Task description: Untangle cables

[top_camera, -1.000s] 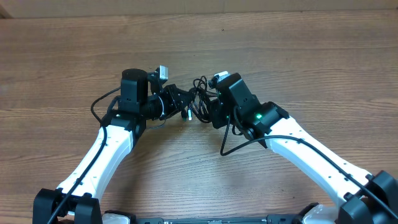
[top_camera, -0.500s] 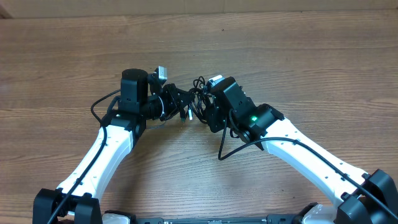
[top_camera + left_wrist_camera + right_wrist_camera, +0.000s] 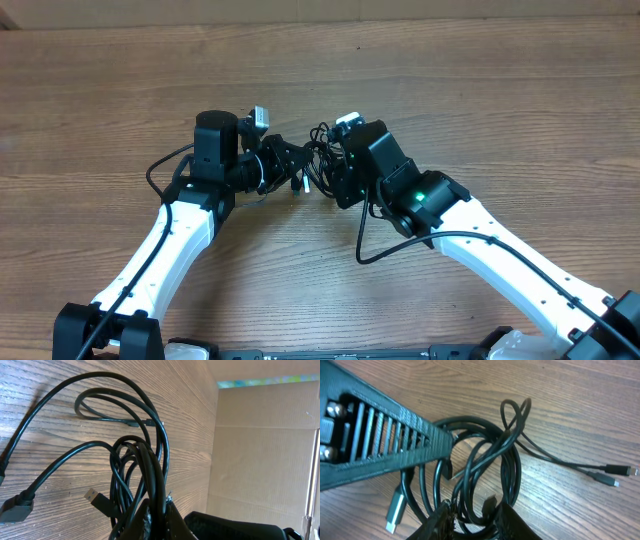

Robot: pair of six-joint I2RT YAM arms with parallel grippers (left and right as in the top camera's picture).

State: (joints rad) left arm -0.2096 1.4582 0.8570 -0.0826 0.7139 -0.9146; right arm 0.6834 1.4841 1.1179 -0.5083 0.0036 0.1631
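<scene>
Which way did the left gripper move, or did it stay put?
No. The left gripper stays shut on the cables, at the same spot against the table's wood grain.

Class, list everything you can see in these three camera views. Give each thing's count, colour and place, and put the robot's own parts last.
cables: several in one tangle, exact count unclear; black; held up between the two tools
silver-tipped plug: one; silver; at the tangle's edge
small plug ends: two; black with silver tips; side by side above the wood, away from the tangle
table: one; brown wood grain; under everything
cardboard wall: one; tan; at the table's far edge
arms: two; white with black joints; reaching in from the near edge
arm wires: two; black, thicker; looping beside each arm
left tool: one; black; shut on cables
right tool: one; black; partly open at the tangle
</scene>
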